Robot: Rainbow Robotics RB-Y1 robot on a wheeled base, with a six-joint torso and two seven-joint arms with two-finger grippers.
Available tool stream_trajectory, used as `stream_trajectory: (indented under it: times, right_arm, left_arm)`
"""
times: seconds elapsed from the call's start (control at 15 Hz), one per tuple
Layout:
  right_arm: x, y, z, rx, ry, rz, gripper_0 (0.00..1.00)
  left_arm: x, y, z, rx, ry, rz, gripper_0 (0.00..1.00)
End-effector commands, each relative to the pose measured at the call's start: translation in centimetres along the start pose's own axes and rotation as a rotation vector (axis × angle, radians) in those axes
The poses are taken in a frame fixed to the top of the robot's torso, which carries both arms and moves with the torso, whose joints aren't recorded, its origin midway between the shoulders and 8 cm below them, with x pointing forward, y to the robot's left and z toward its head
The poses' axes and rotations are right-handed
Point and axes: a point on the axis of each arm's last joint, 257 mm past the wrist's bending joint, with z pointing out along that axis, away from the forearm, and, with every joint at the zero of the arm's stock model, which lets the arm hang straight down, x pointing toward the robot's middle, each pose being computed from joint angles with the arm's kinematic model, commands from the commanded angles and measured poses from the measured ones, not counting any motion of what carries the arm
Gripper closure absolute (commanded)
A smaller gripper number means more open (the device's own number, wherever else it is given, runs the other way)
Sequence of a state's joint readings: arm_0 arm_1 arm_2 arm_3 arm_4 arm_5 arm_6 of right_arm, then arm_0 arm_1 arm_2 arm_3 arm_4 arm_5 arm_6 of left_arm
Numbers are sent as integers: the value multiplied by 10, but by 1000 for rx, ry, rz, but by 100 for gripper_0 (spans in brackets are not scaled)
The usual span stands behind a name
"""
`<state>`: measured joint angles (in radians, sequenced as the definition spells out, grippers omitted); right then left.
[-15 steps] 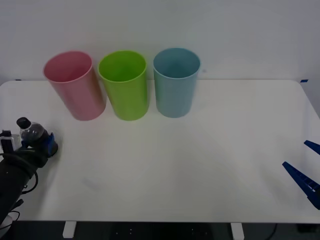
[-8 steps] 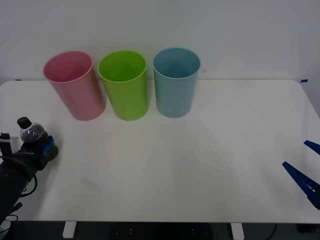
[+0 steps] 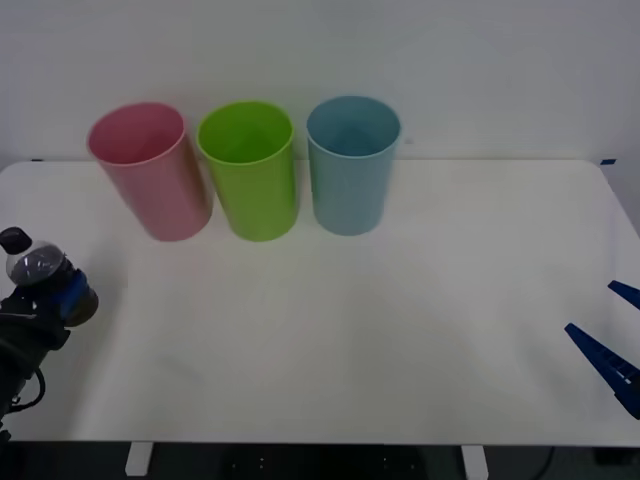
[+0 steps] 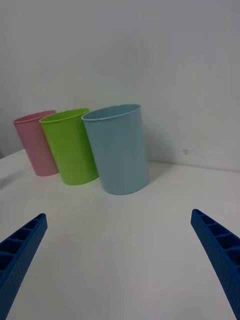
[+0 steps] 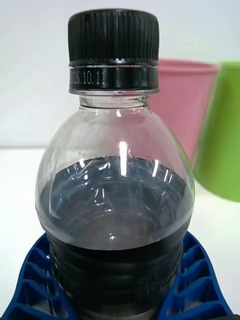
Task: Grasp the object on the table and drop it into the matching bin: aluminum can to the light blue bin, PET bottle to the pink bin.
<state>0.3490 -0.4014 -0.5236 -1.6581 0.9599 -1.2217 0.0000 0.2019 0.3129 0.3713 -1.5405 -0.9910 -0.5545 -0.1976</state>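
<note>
Fingers: blue ribbed fingers (image 5: 197,280) of the left gripper (image 3: 62,297) were seen closed around the dark lower body of the PET bottle (image 5: 116,200), one on each side
Bottle: it was held upright, black cap uppermost, at the left edge of the table (image 3: 420,320), near the front; whether its base was clear of the tabletop could not be told from the front view
Bottle position: the PET bottle was seen in front of the pink bin (image 3: 150,170) and a little to its left, well apart from it
Bins: three tubs were lined up at the back of the table, the pink bin on the left, a lime green tub (image 3: 250,170) in the middle and the light blue bin (image 3: 350,165) on the right, each just beside its neighbour, all upright and open
Right arm: the right gripper (image 4: 120,265) was parked at the front right corner of the table, its fingers spread wide with nothing between them
Done: the grasp was judged to be complete, since the bottle was enclosed by the fingers
Left: the carry toward the pink bin, the positioning above its rim and the release were judged not yet done
Match: the pink bin was judged the right target, the object being a plastic bottle and not a can
</note>
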Motion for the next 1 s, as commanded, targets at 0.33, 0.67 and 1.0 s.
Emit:
stream_trajectory:
  times: [0.33, 0.67, 1.0]
  right_arm:
    - [0, 0, 0, 0, 0, 0, 0]
    - [0, 0, 0, 0, 0, 0, 0]
    - [0, 0, 0, 0, 0, 0, 0]
  left_arm:
    - [-94, -34, 2, 90, -149, -90, 100]
    - [-159, -50, 16, 169, -220, -174, 100]
    - [-197, -55, 51, 174, -280, -185, 100]
